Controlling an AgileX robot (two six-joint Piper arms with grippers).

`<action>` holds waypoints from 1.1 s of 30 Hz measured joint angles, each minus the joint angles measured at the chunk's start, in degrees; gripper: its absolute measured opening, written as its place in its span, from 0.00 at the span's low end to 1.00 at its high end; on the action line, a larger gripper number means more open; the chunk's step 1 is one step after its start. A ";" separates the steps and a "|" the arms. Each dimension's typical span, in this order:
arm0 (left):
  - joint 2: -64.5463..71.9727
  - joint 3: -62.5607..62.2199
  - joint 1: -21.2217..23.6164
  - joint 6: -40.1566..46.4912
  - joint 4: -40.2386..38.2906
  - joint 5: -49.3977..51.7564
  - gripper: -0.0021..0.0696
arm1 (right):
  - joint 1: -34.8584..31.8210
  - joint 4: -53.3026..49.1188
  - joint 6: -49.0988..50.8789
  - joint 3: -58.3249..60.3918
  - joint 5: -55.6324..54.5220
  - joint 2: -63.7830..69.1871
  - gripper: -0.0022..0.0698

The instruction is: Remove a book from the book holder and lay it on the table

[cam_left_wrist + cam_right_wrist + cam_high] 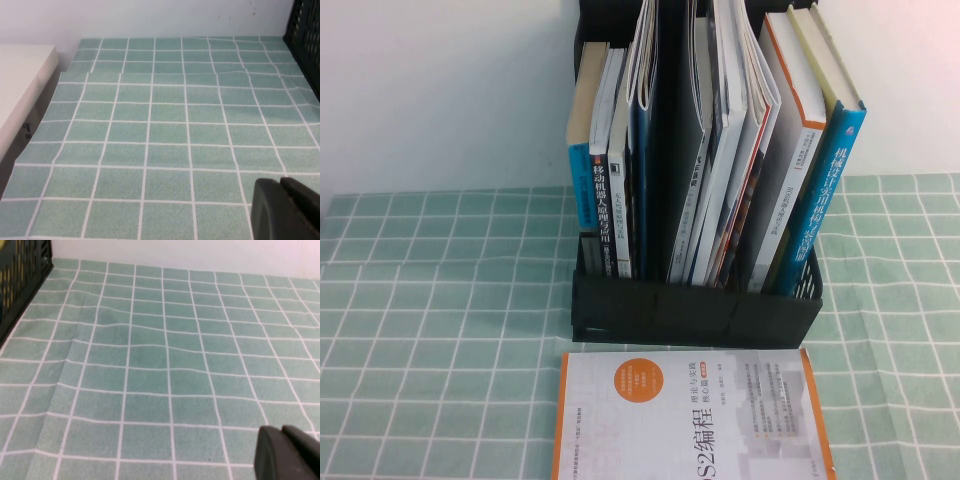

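The surface, a mint-green cloth with a white grid, fills most of what we see. At its back stands the black rack, its slots packed with upright volumes. A white book with orange edges lies flat just in front of the rack's low front.

The book stands in the rightmost slot, spine towards us, its long axis running upward and tilted so the top leans to the robot's right. Its blue spine carries white characters; a pale cover edge shows at the top, just beside a white neighbour.

We judge it thick, stiff and fairly heavy, with a smooth cover that could slip. Its top stands well clear of the rack's front, so the exposed upper spine edge looks the best place to take hold, pinching across the thickness.

The left claw hangs over bare cloth on the rack's left side; the right claw hangs over bare cloth on its right. Only a dark corner of each shows, but both are pressed together. Neither holds anything.
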 joint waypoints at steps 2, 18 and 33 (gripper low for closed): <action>0.00 0.00 0.00 0.00 0.00 0.00 0.03 | 0.00 0.00 0.00 0.00 0.00 0.00 0.03; 0.00 0.00 0.00 0.00 0.00 0.00 0.03 | 0.00 0.00 0.23 0.00 -0.12 0.00 0.03; 0.00 0.13 -0.03 -7.01 -22.28 -31.06 0.03 | 0.00 1.12 0.70 0.13 -37.09 0.00 0.03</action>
